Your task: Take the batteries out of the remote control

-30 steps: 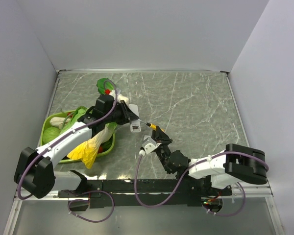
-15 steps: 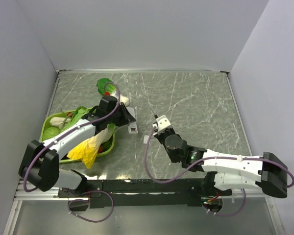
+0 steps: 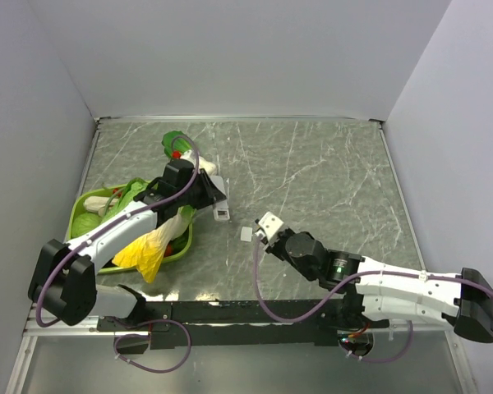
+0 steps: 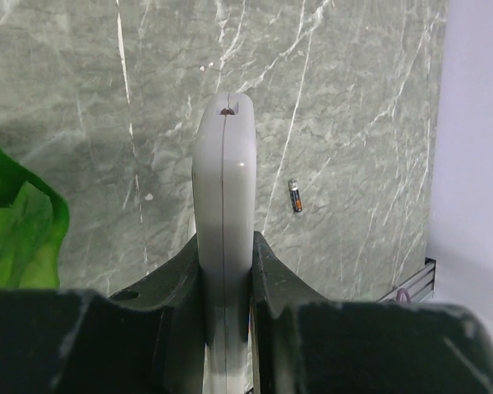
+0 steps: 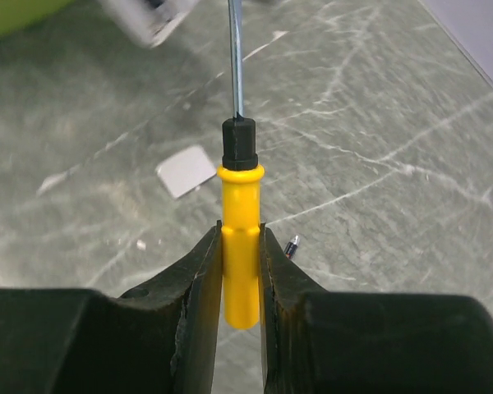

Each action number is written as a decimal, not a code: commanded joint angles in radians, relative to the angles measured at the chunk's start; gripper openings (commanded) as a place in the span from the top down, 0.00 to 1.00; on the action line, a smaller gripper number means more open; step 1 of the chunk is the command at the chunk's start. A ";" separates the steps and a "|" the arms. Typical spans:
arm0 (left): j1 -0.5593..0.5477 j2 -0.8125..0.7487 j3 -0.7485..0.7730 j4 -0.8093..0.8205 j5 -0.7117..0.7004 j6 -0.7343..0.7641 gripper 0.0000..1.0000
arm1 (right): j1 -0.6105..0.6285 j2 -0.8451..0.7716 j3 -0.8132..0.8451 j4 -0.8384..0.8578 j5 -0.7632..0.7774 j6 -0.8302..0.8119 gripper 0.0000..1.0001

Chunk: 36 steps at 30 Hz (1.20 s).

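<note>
Slim white rectangular remote control (image 4: 223,172), seen edge-on in the middle of the left wrist view, raised over the table and pinched at its lower end by the left gripper (image 4: 223,246), dark fingers pressed against both its faces. In the top view, the same remote (image 3: 223,213) at left of centre, free end turned toward the lower right. One tiny dark cylindrical battery (image 4: 295,196) already out, lying flat on the stone right of centre in that wrist view, apart from the remote. Seen also low in the right wrist view (image 5: 293,245). No second battery found in any view; cannot tell whether inside the remote or only hidden. In the right wrist view, the right gripper (image 5: 240,242), clamped around the yellow plastic handle of a thin screwdriver (image 5: 240,205), steel shaft pointing to the top of the frame, toward the blurred remote. Small grey square cover piece (image 5: 186,171) flat on the table, left of the shaft. Possible trouble from here: too hard a push with the tip, and the remote twisted out of such a narrow hold; a freed battery rolling away on the smooth surface, perhaps as far as the table edge. Around all this, grey-green marbled tabletop (image 3: 329,172), a lime-green tray (image 3: 76,215) of vegetables at the left, plain pale walls (image 3: 230,57) on three sides.
</note>
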 commanded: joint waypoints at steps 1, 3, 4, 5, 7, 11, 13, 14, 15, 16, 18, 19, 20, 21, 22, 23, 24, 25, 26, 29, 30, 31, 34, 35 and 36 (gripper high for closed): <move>0.001 -0.041 0.016 0.076 -0.009 -0.005 0.99 | 0.001 0.037 0.121 -0.097 -0.076 -0.153 1.00; -0.003 -0.044 0.028 0.058 -0.018 0.001 0.99 | 0.001 0.071 0.146 -0.096 -0.038 -0.210 1.00; -0.005 -0.045 0.039 0.032 -0.023 -0.002 0.99 | 0.001 0.086 0.152 -0.094 -0.002 -0.236 1.00; -0.005 -0.050 0.042 0.021 -0.028 -0.014 0.99 | 0.001 0.126 0.164 -0.096 0.020 -0.264 1.00; -0.008 -0.059 0.054 -0.001 -0.048 -0.029 0.99 | 0.003 0.175 0.180 -0.105 0.078 -0.353 1.00; -0.020 -0.093 0.051 -0.022 -0.107 -0.057 0.99 | 0.014 0.304 0.251 -0.145 0.146 -0.433 1.00; -0.023 -0.113 0.049 -0.033 -0.139 -0.071 0.99 | 0.015 0.327 0.278 -0.171 0.135 -0.443 1.00; -0.023 -0.119 0.051 -0.041 -0.147 -0.079 0.99 | 0.017 0.343 0.298 -0.177 0.131 -0.443 1.00; -0.023 -0.120 0.053 -0.056 -0.155 -0.083 0.99 | 0.020 0.349 0.304 -0.181 0.124 -0.443 1.00; -0.025 -0.122 0.059 -0.064 -0.155 -0.086 0.99 | 0.023 0.352 0.311 -0.178 0.124 -0.442 1.00; -0.026 -0.120 0.062 -0.088 -0.155 -0.103 0.99 | 0.024 0.363 0.333 -0.189 0.108 -0.434 1.00; -0.028 -0.119 0.068 -0.091 -0.155 -0.106 0.99 | 0.027 0.367 0.342 -0.201 0.106 -0.430 1.00; -0.031 -0.117 0.069 -0.096 -0.182 -0.112 0.99 | 0.029 0.379 0.354 -0.203 0.106 -0.430 1.00; -0.032 -0.116 0.072 -0.102 -0.186 -0.112 0.99 | 0.032 0.384 0.361 -0.206 0.107 -0.430 1.00; -0.034 -0.114 0.076 -0.108 -0.187 -0.112 0.99 | 0.034 0.390 0.368 -0.209 0.111 -0.428 1.00; -0.039 -0.113 0.079 -0.113 -0.198 -0.120 0.99 | 0.034 0.404 0.385 -0.223 0.107 -0.427 1.00; -0.039 -0.113 0.082 -0.114 -0.196 -0.122 0.99 | 0.035 0.409 0.394 -0.229 0.104 -0.424 1.00; -0.039 -0.113 0.080 -0.110 -0.193 -0.122 0.99 | 0.035 0.415 0.400 -0.231 0.104 -0.424 1.00; -0.039 -0.116 0.077 -0.107 -0.190 -0.125 0.99 | 0.037 0.425 0.408 -0.235 0.103 -0.427 1.00; -0.039 -0.122 0.069 -0.099 -0.187 -0.126 0.99 | 0.037 0.447 0.419 -0.246 0.100 -0.428 1.00; -0.039 -0.123 0.066 -0.097 -0.186 -0.128 0.99 | 0.035 0.452 0.422 -0.254 0.097 -0.424 1.00; -0.039 -0.125 0.065 -0.096 -0.186 -0.128 0.99 | 0.037 0.456 0.425 -0.258 0.095 -0.419 1.00; -0.039 -0.130 0.059 -0.093 -0.184 -0.128 0.99 | 0.037 0.473 0.442 -0.283 0.095 -0.407 1.00; -0.039 -0.133 0.059 -0.088 -0.183 -0.128 0.99 | 0.037 0.479 0.451 -0.290 0.091 -0.402 1.00; -0.039 -0.133 0.057 -0.087 -0.178 -0.128 0.99 | 0.037 0.484 0.457 -0.301 0.088 -0.397 1.00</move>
